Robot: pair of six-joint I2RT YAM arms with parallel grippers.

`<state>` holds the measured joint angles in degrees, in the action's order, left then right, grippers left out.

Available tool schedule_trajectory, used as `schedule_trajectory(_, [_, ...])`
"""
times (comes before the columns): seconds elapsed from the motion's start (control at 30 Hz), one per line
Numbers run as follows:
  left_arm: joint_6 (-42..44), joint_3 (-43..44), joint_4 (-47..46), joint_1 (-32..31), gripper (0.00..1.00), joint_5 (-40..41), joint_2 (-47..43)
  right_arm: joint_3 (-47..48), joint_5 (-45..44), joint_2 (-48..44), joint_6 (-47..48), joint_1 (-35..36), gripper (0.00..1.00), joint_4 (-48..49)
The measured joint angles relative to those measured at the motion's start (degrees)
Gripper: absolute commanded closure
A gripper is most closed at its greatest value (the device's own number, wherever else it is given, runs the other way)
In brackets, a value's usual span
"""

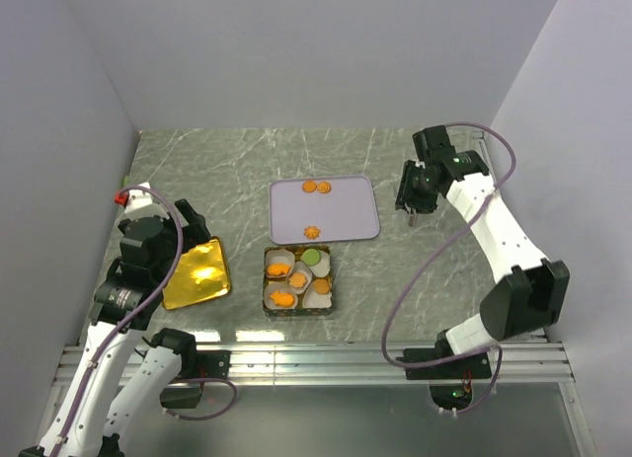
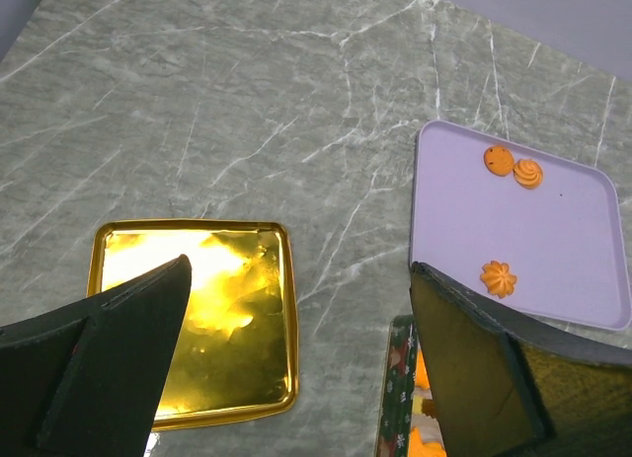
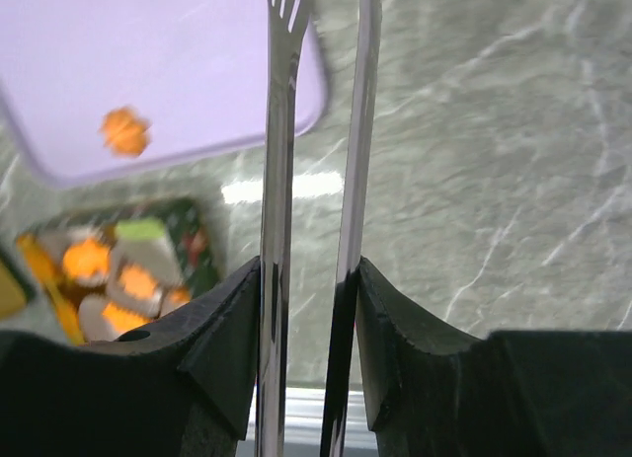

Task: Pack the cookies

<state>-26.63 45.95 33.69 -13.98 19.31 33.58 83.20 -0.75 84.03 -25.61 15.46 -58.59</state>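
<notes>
Three orange cookies (image 1: 309, 187) (image 1: 324, 188) (image 1: 312, 231) lie on a lavender tray (image 1: 346, 215). Several more orange cookies and a light-green cookie (image 1: 312, 256) sit in white paper cups inside a patterned tin (image 1: 268, 275). My right gripper (image 1: 413, 205) is shut on metal tongs (image 3: 276, 181) and hangs just right of the tray, above the table. In the right wrist view the gripper (image 3: 309, 269) holds the tongs pointing up past the tray's right edge, with one cookie (image 3: 125, 131) off to the left. My left gripper (image 2: 298, 279) is open and empty, above the table near the back edge of a gold lid (image 2: 197, 319).
The gold lid (image 1: 197, 274) lies flat left of the tin. Grey walls close in the left, back and right sides. A metal rail (image 1: 316, 363) runs along the near edge. A small red object (image 1: 119, 196) sits by the left wall.
</notes>
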Motion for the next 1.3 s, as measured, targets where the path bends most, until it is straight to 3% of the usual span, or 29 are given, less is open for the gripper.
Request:
schedule_trajectory(0.43, [0.0, 0.0, 0.0, 0.0, 0.01, 0.0, -0.8, 0.1, 0.4, 15.6, -1.0, -10.6, 0.54, 7.6])
schedule_trajectory(0.73, [0.0, 0.0, 0.0, 0.0, 0.01, 0.1, -0.9, -1.2, 1.8, 18.3, -1.5, -14.5, 0.54, 11.7])
schedule_trajectory(0.93, [0.0, 0.0, 0.0, 0.1, 0.01, 0.1, -0.7, -1.8, 3.5, 22.5, -1.9, -14.9, 0.49, 12.7])
schedule_trajectory(1.3, [0.0, 0.0, 0.0, 0.4, 0.01, 0.3, 1.4, 13.2, 6.5, 38.2, -3.5, -15.0, 0.41, 10.2])
